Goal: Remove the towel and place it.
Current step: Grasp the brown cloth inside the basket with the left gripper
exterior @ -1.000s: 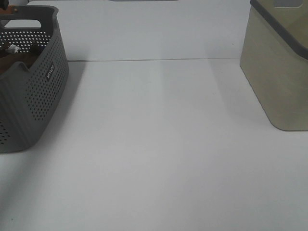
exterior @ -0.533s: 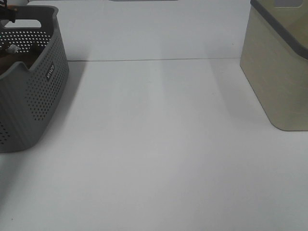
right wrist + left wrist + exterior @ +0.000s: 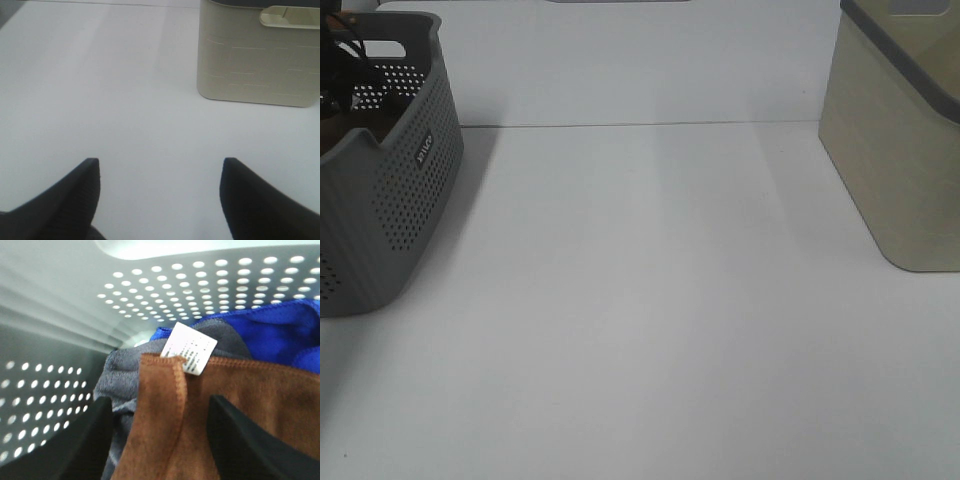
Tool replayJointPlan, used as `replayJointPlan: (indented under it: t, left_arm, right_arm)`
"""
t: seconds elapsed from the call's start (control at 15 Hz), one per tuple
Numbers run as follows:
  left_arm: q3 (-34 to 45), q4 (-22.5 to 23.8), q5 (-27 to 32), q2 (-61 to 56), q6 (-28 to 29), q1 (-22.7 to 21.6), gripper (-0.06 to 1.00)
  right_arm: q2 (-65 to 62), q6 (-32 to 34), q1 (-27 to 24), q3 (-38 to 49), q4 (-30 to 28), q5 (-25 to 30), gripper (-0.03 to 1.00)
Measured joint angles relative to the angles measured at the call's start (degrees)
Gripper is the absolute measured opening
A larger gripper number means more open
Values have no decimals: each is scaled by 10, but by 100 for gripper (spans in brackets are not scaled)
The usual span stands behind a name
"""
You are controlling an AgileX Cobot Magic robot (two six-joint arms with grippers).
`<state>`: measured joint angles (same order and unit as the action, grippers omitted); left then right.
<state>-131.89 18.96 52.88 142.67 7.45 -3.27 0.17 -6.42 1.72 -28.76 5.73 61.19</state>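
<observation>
In the left wrist view the reddish-brown towel [image 3: 240, 405] lies inside the grey perforated basket [image 3: 210, 280], with its small white tag [image 3: 190, 347] at the hemmed edge. My left gripper [image 3: 157, 405] is open, just above the towel, with one finger on each side of the hem near the tag. In the high view the left arm [image 3: 338, 65] reaches into the basket [image 3: 405, 190] at the far left, and the basket wall hides most of the towel. My right gripper [image 3: 161, 162] is open and empty above the bare white table.
A grey cloth [image 3: 117, 377] and a blue cloth [image 3: 280, 332] lie under and behind the towel in the basket. A tall beige bin [image 3: 905, 140] stands at the right edge of the white table [image 3: 650, 300]; it also shows in the right wrist view [image 3: 255, 55].
In the high view my left arm has come down into the basket from the top left and now covers the white tag. Nothing else has moved.
</observation>
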Motion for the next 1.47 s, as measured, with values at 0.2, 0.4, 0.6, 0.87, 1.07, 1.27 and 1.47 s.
replayJointPlan:
  t: [0.2,0.4,0.6,0.87,1.07,1.27,1.47]
  left_arm:
    - [-1,7,-23,11,0,0,52]
    - [-1,15,-33,11,0,0,37]
    - [-1,17,-33,11,-1,0,18]
    - [-1,18,-31,11,-15,0,0]
    - [-1,18,-26,11,-21,1,0]
    - [-1,17,-13,1,-23,7,0]
    - [-1,17,-3,-73,-25,34,0]
  right_arm:
    - [2,0,0,0,0,0,65]
    - [2,0,0,0,0,0,65]
    - [2,0,0,0,0,0,65]
    - [2,0,0,0,0,0,65]
    - [2,0,0,0,0,0,65]
    - [2,0,0,0,0,0,65]
    - [3,0,0,0,0,0,65]
